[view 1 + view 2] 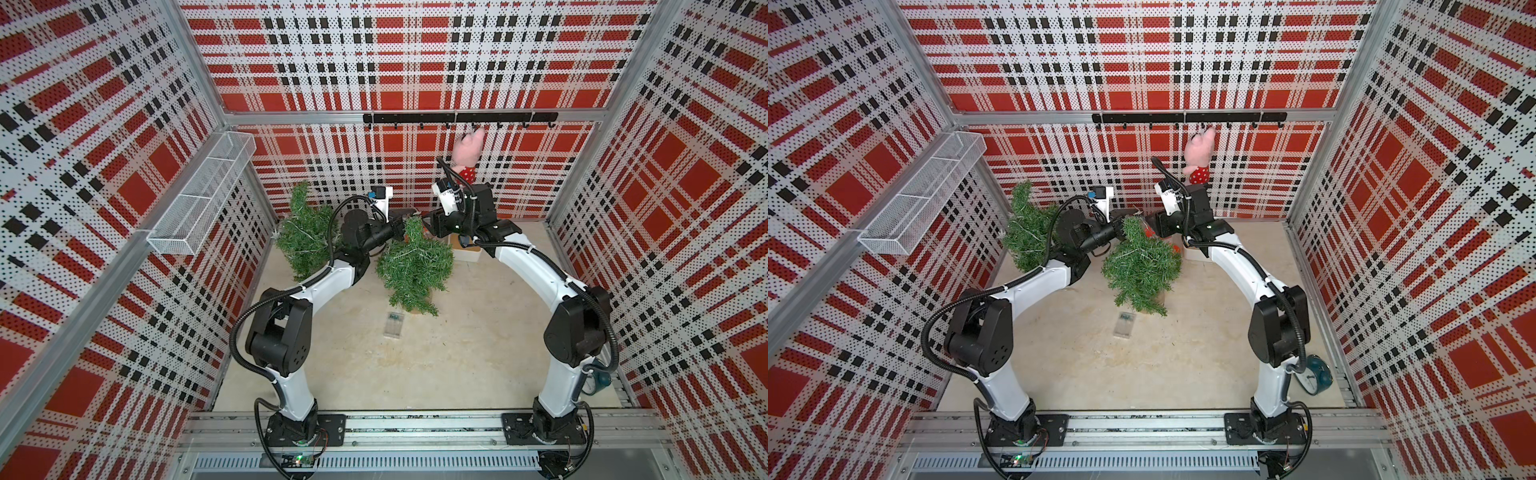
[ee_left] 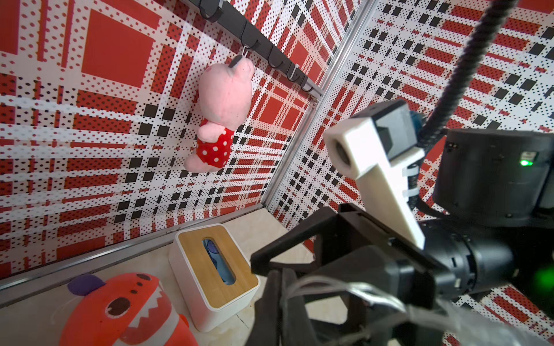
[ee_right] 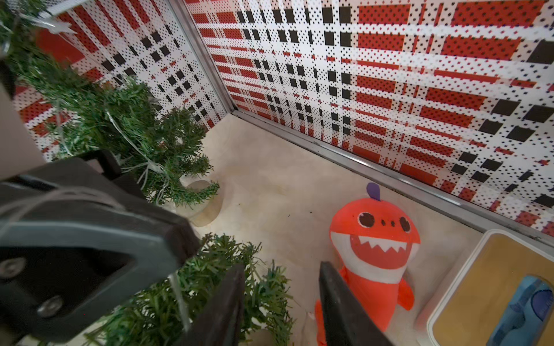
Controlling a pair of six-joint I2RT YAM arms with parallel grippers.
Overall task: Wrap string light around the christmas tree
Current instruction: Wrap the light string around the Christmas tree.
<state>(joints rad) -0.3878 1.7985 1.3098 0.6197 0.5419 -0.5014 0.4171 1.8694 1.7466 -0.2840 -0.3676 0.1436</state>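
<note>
Clear box (image 1: 393, 325) nearest, flat on worktop (image 1: 478, 353). Behind it tree (image 1: 415, 266), upright. Both pincers nose to nose at its tip. Left pincer (image 2: 281, 311) clamped shut on string (image 3: 179, 295). Strand hangs near-vertical beside tip, just outside right pincer (image 3: 281, 308), which is part-open and empty. Handover looks next; right arm nearer strand. Second tree (image 1: 303, 232) beyond, wire on it.
</note>
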